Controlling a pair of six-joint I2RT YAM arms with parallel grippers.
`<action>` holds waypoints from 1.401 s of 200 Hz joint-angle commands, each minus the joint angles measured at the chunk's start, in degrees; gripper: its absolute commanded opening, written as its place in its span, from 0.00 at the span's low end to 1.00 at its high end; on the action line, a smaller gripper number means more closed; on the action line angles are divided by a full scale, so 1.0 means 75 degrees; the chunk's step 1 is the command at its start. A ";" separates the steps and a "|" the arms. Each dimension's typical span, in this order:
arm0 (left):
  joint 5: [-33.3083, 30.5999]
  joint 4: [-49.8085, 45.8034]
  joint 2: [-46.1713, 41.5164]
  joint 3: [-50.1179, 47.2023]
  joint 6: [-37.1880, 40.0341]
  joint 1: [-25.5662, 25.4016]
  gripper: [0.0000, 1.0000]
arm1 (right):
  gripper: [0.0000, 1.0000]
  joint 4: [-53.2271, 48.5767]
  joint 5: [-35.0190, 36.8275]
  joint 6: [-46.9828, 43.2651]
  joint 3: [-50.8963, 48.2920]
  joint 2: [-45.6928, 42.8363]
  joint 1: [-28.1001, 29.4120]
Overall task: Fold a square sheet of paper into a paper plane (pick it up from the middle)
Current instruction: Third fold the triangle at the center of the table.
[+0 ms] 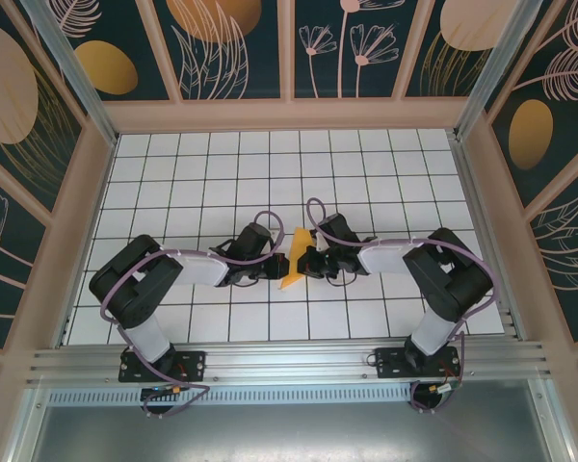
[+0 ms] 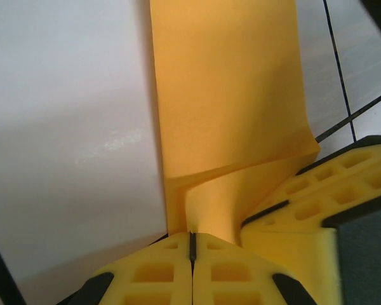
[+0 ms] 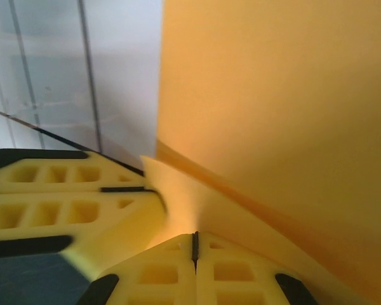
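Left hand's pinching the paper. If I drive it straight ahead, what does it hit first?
The paper itself: the left hand is shut on its edge and it spreads directly ahead. The right hand, also gripping it, sits just beside that line and would likely come next; depth is unclear.

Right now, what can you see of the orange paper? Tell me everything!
The paper is thin, smooth and orange-yellow, folded into layers with a crease and a pointed shape. It seems to lie mostly flat on the middle of the white tiled table, between the two arms. The left gripper and the right gripper are both shut on it, pinching it from opposite sides, close together.
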 commanded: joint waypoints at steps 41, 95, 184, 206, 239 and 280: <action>-0.0071 -0.0572 0.0426 -0.0003 0.0087 0.0016 0.05 | 0.05 -0.0046 0.0159 -0.0230 0.0002 0.0067 -0.0031; -0.0109 -0.0627 0.0434 0.0021 0.0075 0.0018 0.04 | 0.07 -0.0104 -0.0026 -0.0307 -0.0476 -0.1017 -0.0586; -0.0083 -0.0775 0.0516 0.0088 0.0151 0.0022 0.03 | 0.06 0.0065 0.0001 -0.0359 -0.0778 -0.0300 -0.0956; -0.0098 -0.0803 0.0513 0.0079 0.0151 0.0018 0.03 | 0.06 -0.0129 -0.0012 -0.0369 -0.0678 -0.0752 -0.0955; -0.0100 -0.0787 0.0494 0.0091 0.0117 0.0022 0.03 | 0.07 -0.0140 -0.0117 -0.0425 -0.0645 -0.1165 -0.1263; -0.0085 -0.0803 0.0487 0.0114 0.0116 0.0017 0.03 | 0.06 0.0041 0.0007 -0.0468 -0.0739 -0.0470 -0.1399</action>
